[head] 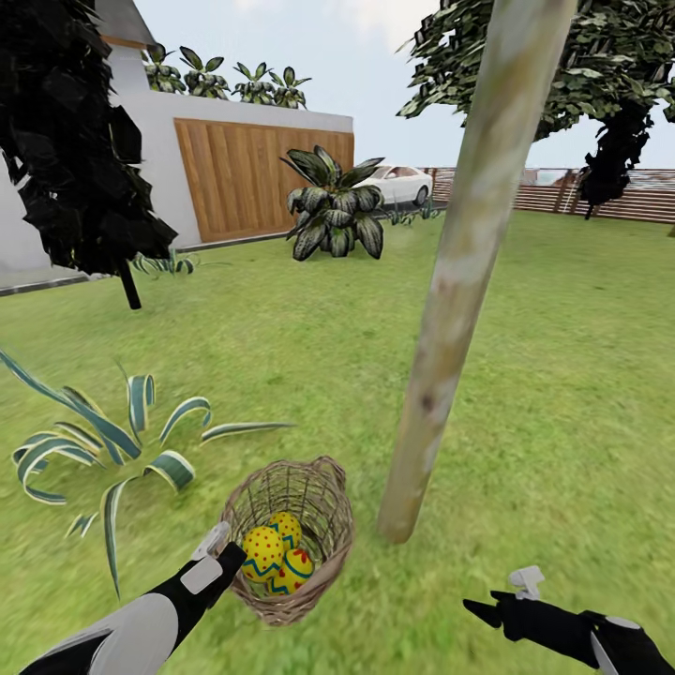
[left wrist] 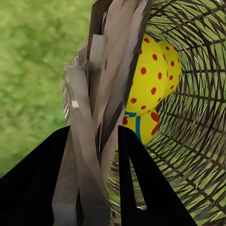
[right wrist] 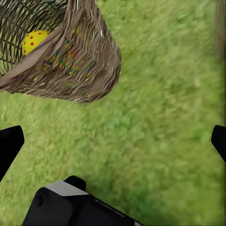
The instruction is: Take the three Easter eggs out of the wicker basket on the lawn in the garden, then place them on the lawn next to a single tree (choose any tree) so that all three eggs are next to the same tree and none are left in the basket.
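The wicker basket (head: 319, 506) hangs tilted above the lawn (head: 562, 394), just left of the foot of the leaning pale tree (head: 450, 309). Three yellow Easter eggs (head: 263, 551) with red dots and blue zigzags lie inside it. My left gripper (head: 225, 551) is at the basket's near-left rim. In the left wrist view its black fingers (left wrist: 141, 188) straddle the woven rim (left wrist: 101, 84) and press on it, with the eggs (left wrist: 148, 80) just beyond. My right gripper (head: 502, 597) hangs open over bare grass to the right; the basket (right wrist: 80, 66) and one egg (right wrist: 35, 41) lie ahead of it.
A striped agave (head: 103, 450) spreads left of the basket. A black-leaved tree (head: 75, 141) stands at the far left, a broad-leaved plant (head: 333, 216) and a wooden wall (head: 253, 169) behind. A white car (head: 398, 183) and a fence (head: 581, 197) lie beyond. Open grass runs right of the trunk.
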